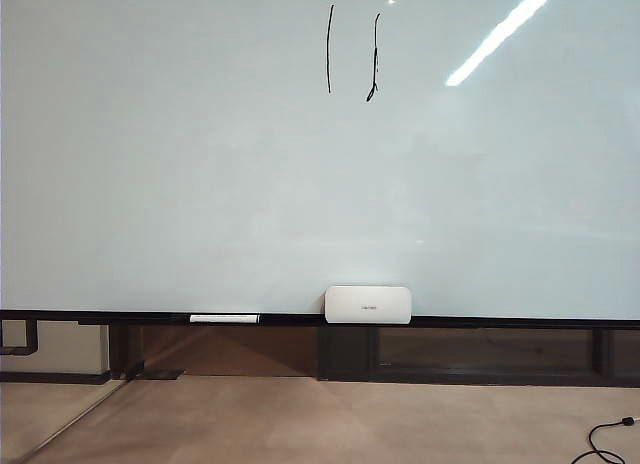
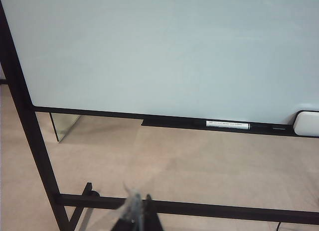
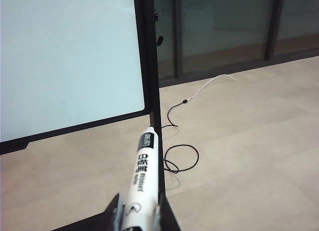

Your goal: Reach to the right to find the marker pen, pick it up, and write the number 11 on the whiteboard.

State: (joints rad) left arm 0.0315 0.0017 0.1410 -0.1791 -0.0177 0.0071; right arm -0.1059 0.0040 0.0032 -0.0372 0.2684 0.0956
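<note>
The marker pen (image 3: 142, 178) sits pinched in the right gripper (image 3: 138, 213), its white printed barrel rising out from between the two dark fingers and its tip end lying just in front of the black upright frame post (image 3: 149, 66) at the whiteboard's side edge. The number 11 (image 1: 352, 54) stands high on the whiteboard (image 1: 200, 164) as two thin black strokes, the second one wobbly with a hooked foot, near the upper middle and well clear of every edge. Along the board's dark lower rail (image 1: 100, 316) lie a second white pen (image 1: 224, 318) and, to its right, a wide white rounded box (image 1: 367, 304), the two apart from each other. The left gripper (image 2: 135, 211) hangs low before the board's lower left corner with its fingers pressed together and nothing between them, above the stand's black base bar (image 2: 209, 210). Most of the board face is bare. Open tan floor (image 3: 249, 156) stretches beyond the right frame post, crossed only by a loop of black cable (image 3: 182, 159) joined to a thin white cord (image 3: 212, 84)
</note>
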